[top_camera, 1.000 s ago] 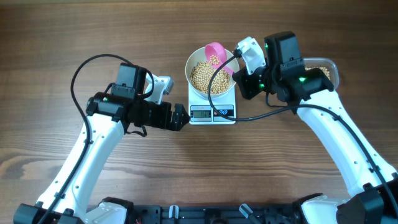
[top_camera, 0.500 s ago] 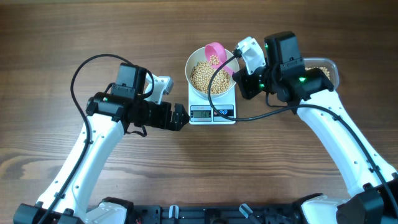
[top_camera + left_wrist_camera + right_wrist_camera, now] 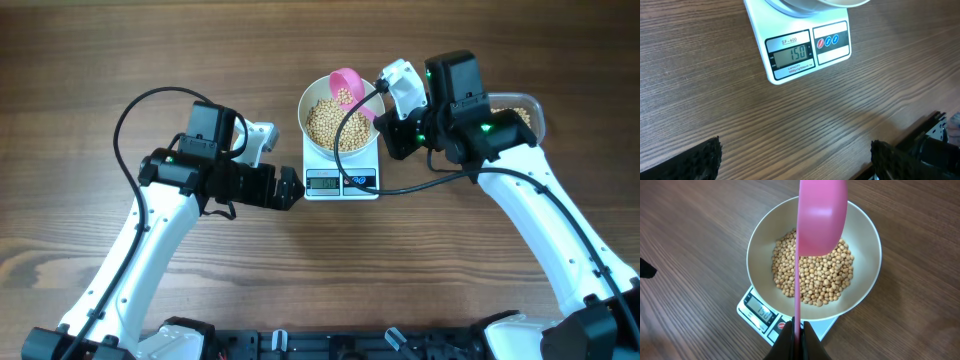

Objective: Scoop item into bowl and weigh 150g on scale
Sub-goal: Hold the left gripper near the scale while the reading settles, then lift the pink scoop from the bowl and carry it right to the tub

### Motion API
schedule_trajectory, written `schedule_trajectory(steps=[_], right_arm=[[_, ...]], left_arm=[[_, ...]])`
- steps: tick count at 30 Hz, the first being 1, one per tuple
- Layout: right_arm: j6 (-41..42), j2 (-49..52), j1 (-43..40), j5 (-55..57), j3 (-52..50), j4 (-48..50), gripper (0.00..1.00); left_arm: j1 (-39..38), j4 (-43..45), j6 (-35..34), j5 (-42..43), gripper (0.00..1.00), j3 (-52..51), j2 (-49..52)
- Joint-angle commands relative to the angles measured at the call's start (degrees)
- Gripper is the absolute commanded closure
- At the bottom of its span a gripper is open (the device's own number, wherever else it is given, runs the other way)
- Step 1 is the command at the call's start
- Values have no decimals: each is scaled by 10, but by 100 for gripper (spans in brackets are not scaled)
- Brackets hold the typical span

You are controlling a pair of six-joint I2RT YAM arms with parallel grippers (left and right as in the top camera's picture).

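Big stuff first. Over the desk (image 3: 90, 60), your left gripper (image 3: 795, 152) hangs just to the left of the scale, jaws spread as wide as they go and gripping nothing. Your right gripper (image 3: 797, 339) has its jaws pinched tight on the handle of the pink scoop (image 3: 822, 215).

The scale (image 3: 795, 50) reads 150. The white bowl (image 3: 865, 245) sits right on it with the scoop hovering over the far side. The beans (image 3: 815, 285) are piled in the bowl, so I'd say the weighing is basically there.

The main risk now is overshooting. The overhead view seems to show a few beans in the scoop, though I can't be sure. Any tilt or jolt as you pull away would drop them in. Also watch for the scoop clipping the bowl's rim, or the left arm nudging the scale and throwing off the reading.
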Motion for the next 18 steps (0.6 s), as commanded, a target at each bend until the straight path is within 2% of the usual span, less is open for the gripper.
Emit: schedule_trajectory(steps=[1,12,18], right_arm=[[1,-6,2,3,8,3,96],[4,-6,2,3,8,4,96],[57,-11,-16,-12,9,23,96]], left_arm=[[-3,2,11,-2,0,8,5],[-3,2,11,-2,0,8,5],[-3,2,11,-2,0,8,5]])
